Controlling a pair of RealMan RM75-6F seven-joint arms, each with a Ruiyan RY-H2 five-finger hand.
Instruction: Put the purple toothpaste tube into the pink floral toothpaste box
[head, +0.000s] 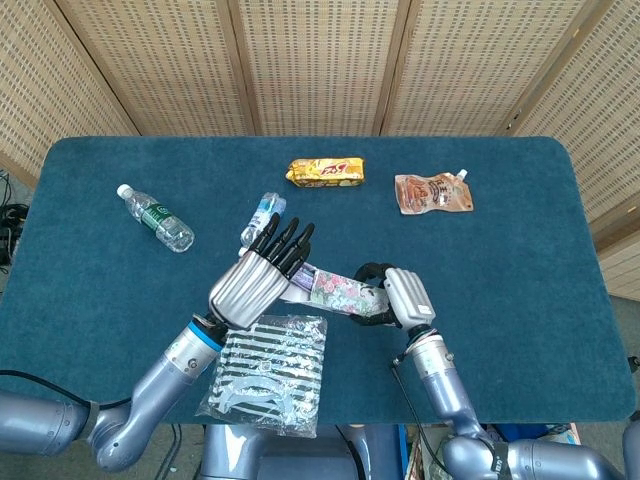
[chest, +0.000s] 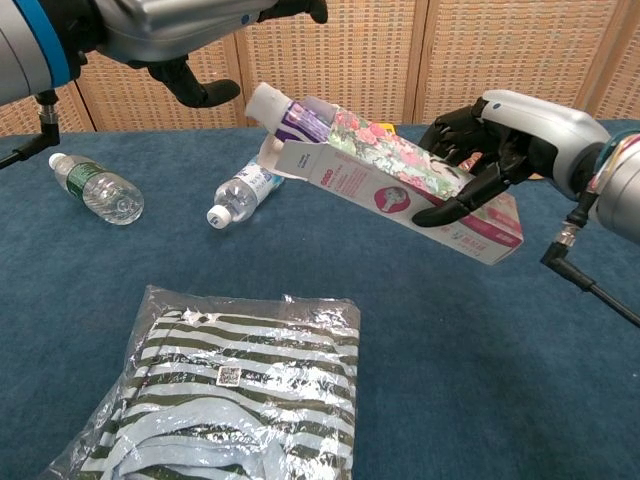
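Note:
The pink floral toothpaste box (chest: 400, 175) is held tilted above the table, its open flap end up and to the left. My right hand (chest: 500, 140) grips its lower right part, fingers wrapped over the top. The purple toothpaste tube (chest: 285, 112) sits partly inside the open end, with its white tail and some purple sticking out. My left hand (chest: 170, 30) hovers above and left of the tube with fingers spread, holding nothing. In the head view the left hand (head: 255, 280) covers the box's left end, and the box (head: 340, 292) runs to the right hand (head: 400, 295).
A bagged striped garment (chest: 230, 390) lies near the front edge under the hands. Two water bottles (head: 155, 218) (head: 262, 220) lie on the left and middle of the blue table (head: 520, 300). A yellow snack pack (head: 326, 172) and a brown pouch (head: 432, 192) lie at the back.

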